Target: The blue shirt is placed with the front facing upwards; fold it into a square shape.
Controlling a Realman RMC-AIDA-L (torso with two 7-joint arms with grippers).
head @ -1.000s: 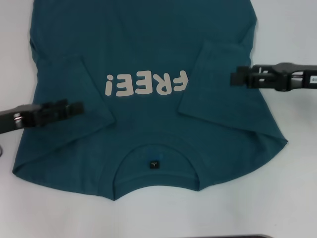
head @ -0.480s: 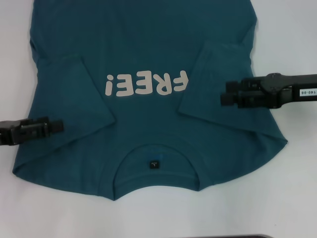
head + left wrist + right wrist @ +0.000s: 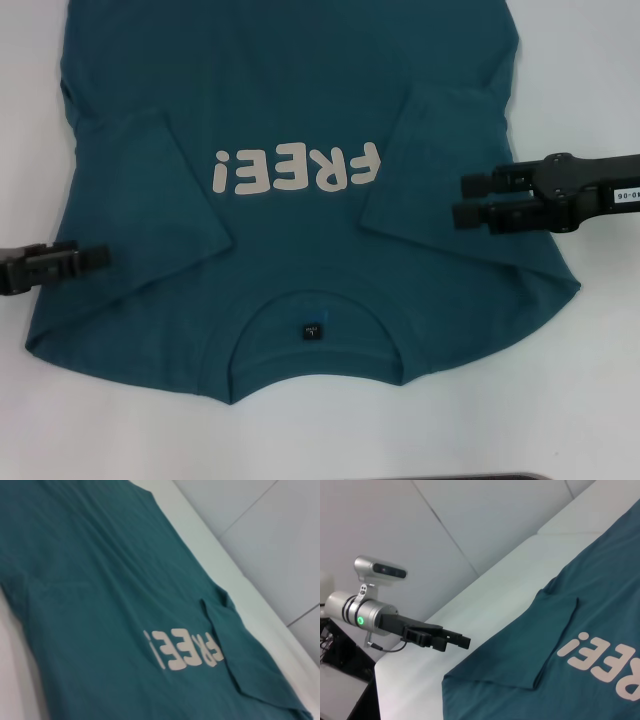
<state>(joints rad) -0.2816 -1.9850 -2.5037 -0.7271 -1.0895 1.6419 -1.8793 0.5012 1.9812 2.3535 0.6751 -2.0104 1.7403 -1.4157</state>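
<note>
While it lies spread flat on the white table (image 3: 600, 60), the blue shirt (image 3: 300, 110) fills most of the head view, front up.

Shirt: collar at 6 o'clock nearest the robot, hem running off toward 12 o'clock; the cream "FREE!" lettering (image 3: 297, 170) reads upside down from the head camera.
Neck label: small dark label (image 3: 312, 329) inside the collar, just below the lettering toward 6 o'clock.
Sleeves: both are folded inward onto the chest; the left sleeve (image 3: 150, 190) lies at 9 o'clock of the lettering, the right sleeve (image 3: 430, 165) at 3 o'clock.
Left gripper: the left gripper (image 3: 95, 257) sits at about 8 o'clock of the lettering, over the shirt's left edge near the shoulder, fingers pointing inward; they are apart with nothing between them. The right wrist view shows it (image 3: 462, 641) beside the shirt's edge, holding no cloth.
Right gripper: the right gripper (image 3: 462, 198) is at 3 o'clock, over the outer edge of the right sleeve; its two fingers (image 3: 478, 182) stand apart, one above the other in the head view, with no fabric between them.
Left wrist view: only the shirt (image 3: 100, 580) and lettering (image 3: 182, 650) show, none of that arm's fingers.
</note>
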